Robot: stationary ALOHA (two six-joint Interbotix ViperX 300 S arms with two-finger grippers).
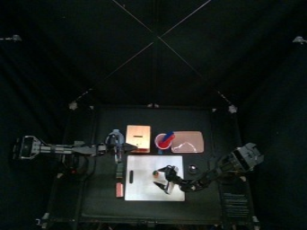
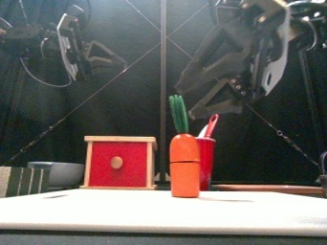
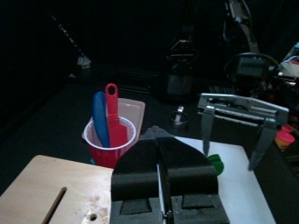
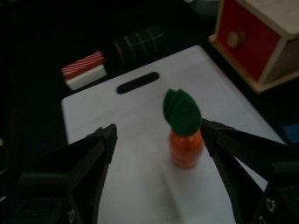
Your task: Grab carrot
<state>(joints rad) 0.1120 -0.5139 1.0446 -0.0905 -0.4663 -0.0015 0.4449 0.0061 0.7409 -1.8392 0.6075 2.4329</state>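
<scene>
The carrot (image 2: 185,167) is a short orange piece with a green top. It stands upright on the white board (image 2: 153,212). In the right wrist view the carrot (image 4: 184,144) sits just ahead of my right gripper (image 4: 173,171), in line with the gap between its open jaws, which do not touch it. In the front view the right gripper (image 2: 220,96) hangs above and to the right of the carrot. My left gripper (image 3: 162,147) is shut and empty. It hovers at the left near the red cup (image 3: 107,144), away from the carrot.
A red-fronted wooden box (image 2: 119,163) stands left of the carrot. The red cup (image 2: 206,158) with utensils is behind it, and a pink tray (image 1: 189,141) lies to the right of the cup. A red-and-white striped block (image 4: 84,68) lies by the board's handle end.
</scene>
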